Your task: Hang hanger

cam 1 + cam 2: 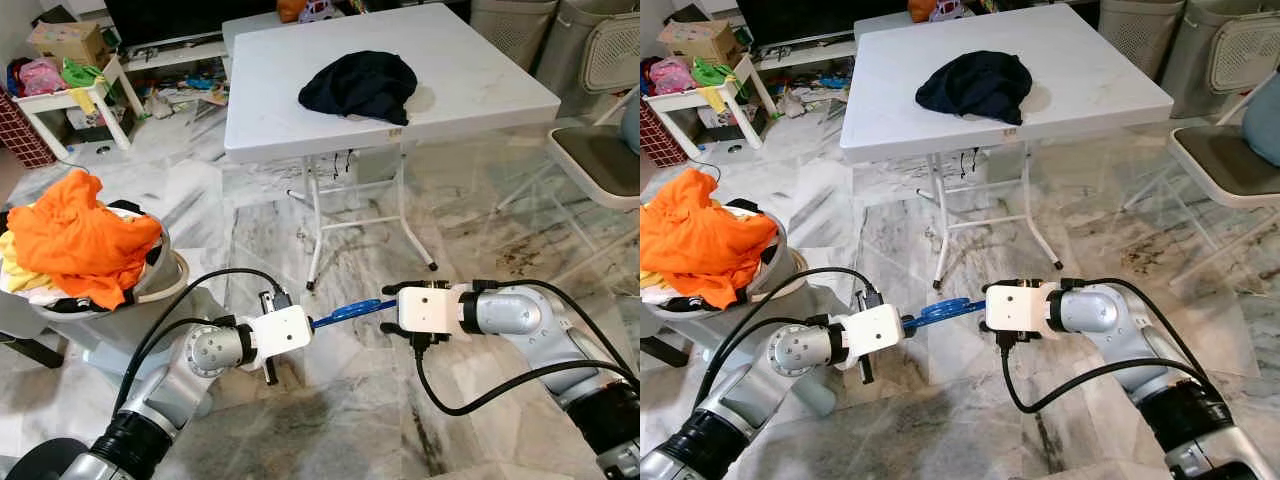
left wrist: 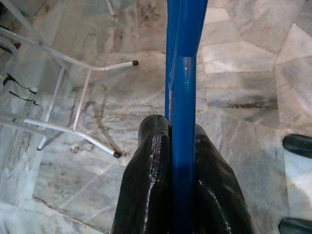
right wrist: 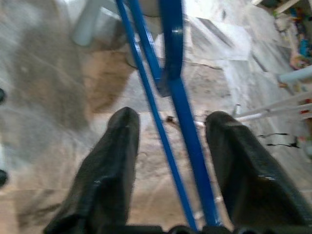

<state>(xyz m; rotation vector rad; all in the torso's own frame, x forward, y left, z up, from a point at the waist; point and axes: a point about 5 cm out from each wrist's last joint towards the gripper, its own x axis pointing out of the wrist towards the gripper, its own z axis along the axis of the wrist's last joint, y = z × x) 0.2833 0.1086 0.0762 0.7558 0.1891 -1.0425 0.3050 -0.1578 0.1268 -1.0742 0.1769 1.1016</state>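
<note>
A blue plastic hanger (image 1: 350,310) is held low over the marble floor, between my two arms. My left gripper (image 1: 316,322) is shut on one end of it. In the left wrist view the black fingers (image 2: 151,151) clamp the blue bar (image 2: 183,97) tightly. From the right, my right gripper (image 1: 388,309) meets the hanger's other end. In the right wrist view its fingers (image 3: 122,131) stand apart, with the hanger's bars (image 3: 183,107) running between them and touching neither.
Ahead stands a white folding table (image 1: 470,90) with a dark garment (image 1: 362,85) on it. A laundry basket piled with orange clothes (image 1: 85,245) sits at the left. A chair (image 1: 600,160) is at the right, and a low white table with clutter (image 1: 70,95) at the far left.
</note>
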